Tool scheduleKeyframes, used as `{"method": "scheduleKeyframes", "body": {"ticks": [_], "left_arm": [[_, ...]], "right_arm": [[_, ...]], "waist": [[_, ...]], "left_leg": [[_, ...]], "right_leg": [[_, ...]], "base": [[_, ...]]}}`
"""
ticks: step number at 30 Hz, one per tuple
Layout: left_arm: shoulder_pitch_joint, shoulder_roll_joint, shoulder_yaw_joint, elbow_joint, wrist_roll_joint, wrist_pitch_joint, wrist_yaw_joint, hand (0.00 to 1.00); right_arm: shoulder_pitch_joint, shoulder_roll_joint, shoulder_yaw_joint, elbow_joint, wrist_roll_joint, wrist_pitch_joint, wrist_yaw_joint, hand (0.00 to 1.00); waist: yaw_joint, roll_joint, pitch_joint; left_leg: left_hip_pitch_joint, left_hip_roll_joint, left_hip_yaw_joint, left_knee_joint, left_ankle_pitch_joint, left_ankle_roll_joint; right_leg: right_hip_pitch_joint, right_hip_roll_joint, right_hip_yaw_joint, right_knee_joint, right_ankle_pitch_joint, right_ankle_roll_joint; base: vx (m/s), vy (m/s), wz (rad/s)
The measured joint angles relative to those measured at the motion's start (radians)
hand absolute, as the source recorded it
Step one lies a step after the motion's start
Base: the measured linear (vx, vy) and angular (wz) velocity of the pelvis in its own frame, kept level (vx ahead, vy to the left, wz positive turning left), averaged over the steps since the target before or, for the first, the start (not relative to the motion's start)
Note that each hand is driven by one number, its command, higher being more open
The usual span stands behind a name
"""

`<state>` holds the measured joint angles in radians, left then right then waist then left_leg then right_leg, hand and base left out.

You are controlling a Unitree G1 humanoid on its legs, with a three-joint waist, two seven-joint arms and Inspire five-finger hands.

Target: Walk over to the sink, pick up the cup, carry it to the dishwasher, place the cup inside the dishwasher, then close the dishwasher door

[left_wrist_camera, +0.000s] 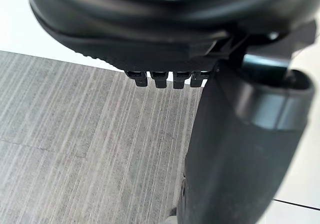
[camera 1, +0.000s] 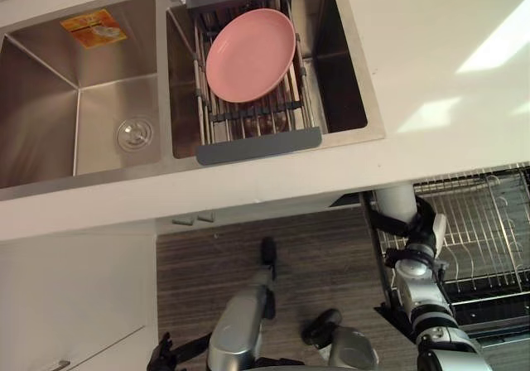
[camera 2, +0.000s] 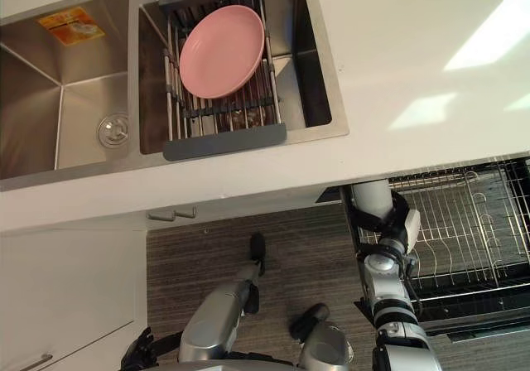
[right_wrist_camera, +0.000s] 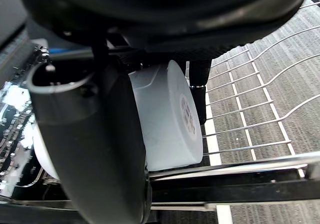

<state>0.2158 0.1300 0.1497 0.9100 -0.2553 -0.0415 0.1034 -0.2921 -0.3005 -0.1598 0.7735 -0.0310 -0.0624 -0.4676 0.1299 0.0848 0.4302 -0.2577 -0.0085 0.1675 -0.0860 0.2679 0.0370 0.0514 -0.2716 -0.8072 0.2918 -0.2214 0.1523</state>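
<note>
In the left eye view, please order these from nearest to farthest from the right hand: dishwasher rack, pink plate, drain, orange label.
1. Dishwasher rack, just beside the right hand, which holds the cup.
2. Pink plate, in the right basin.
3. Drain, in the left basin.
4. Orange label, far side of the left basin.

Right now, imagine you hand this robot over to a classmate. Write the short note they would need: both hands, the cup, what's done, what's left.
Right hand: fingers curled round the white cup, holding it at the left edge of the pulled-out rack of the dishwasher.
Left hand: open, holding nothing, hanging low over the floor.
Done: cup is out of the sink and carried over. A pink plate lies on the drainer in the sink.
Left: set the cup in the rack, let go, close the dishwasher.
</note>
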Motion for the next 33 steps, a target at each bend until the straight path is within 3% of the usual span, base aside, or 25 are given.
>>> {"method": "scheduleKeyframes", "body": {"ticks": [4,7,13,22,26,31,33], "left_arm": [[-0.005,0.000,-0.003,0.000,0.000,-0.003,-0.013,1.00],[-0.005,0.006,-0.030,0.001,0.000,-0.007,-0.022,1.00],[-0.006,0.002,-0.047,0.006,0.000,-0.008,-0.029,1.00],[-0.024,-0.001,-0.053,0.009,0.000,-0.007,-0.036,1.00],[-0.025,-0.018,-0.046,0.010,0.000,0.012,-0.030,1.00],[-0.019,-0.023,0.003,0.035,-0.011,0.030,0.025,1.00],[-0.019,-0.022,0.012,0.032,-0.021,0.036,0.036,1.00]], "right_arm": [[-0.038,-0.024,0.002,0.030,0.012,0.006,0.003,1.00],[-0.066,-0.046,0.008,0.043,0.131,0.017,0.015,1.00],[-0.072,-0.047,0.010,0.043,0.156,0.018,0.011,1.00],[-0.003,0.043,-0.014,-0.071,0.173,0.010,-0.029,1.00],[0.085,0.123,-0.041,-0.185,0.206,0.006,-0.040,1.00],[0.263,0.173,-0.106,-0.459,0.182,-0.009,-0.058,1.00],[0.306,0.185,-0.114,-0.564,0.155,-0.009,-0.060,1.00]], "waist": [[0.001,0.013,0.009],[0.003,0.021,0.022],[0.003,0.024,0.024],[0.003,0.021,0.022],[-0.012,0.005,-0.009],[-0.055,-0.050,-0.100],[-0.071,-0.058,-0.125]], "left_leg": [[-0.009,-0.006,-0.010,0.000,0.004,-0.003],[-0.012,-0.011,-0.016,0.000,0.006,-0.006],[-0.008,-0.007,-0.013,0.000,0.006,-0.008],[0.051,0.011,0.066,0.000,-0.006,-0.022],[0.093,0.030,0.094,0.000,-0.018,-0.031],[0.162,0.058,0.153,-0.001,-0.048,-0.042],[0.171,0.069,0.165,-0.001,-0.049,-0.043]], "right_leg": [[-0.013,-0.014,0.001,0.024,-0.011,0.001],[-0.022,-0.023,0.010,0.042,-0.024,0.002],[-0.023,-0.023,0.019,0.046,-0.029,0.000],[-0.018,-0.022,0.112,0.031,-0.019,0.003],[0.012,0.005,0.166,-0.038,0.017,0.004],[0.059,0.043,0.251,-0.145,0.071,0.000],[0.060,0.056,0.272,-0.163,0.083,-0.006]], "base": [[-0.02,-0.016,0.06],[-0.02,-0.026,0.07],[-0.03,-0.038,-0.02],[-0.02,-0.049,-0.28],[0.03,-0.082,-0.48],[0.00,-0.049,-0.53],[-0.03,-0.040,-0.51]]}}
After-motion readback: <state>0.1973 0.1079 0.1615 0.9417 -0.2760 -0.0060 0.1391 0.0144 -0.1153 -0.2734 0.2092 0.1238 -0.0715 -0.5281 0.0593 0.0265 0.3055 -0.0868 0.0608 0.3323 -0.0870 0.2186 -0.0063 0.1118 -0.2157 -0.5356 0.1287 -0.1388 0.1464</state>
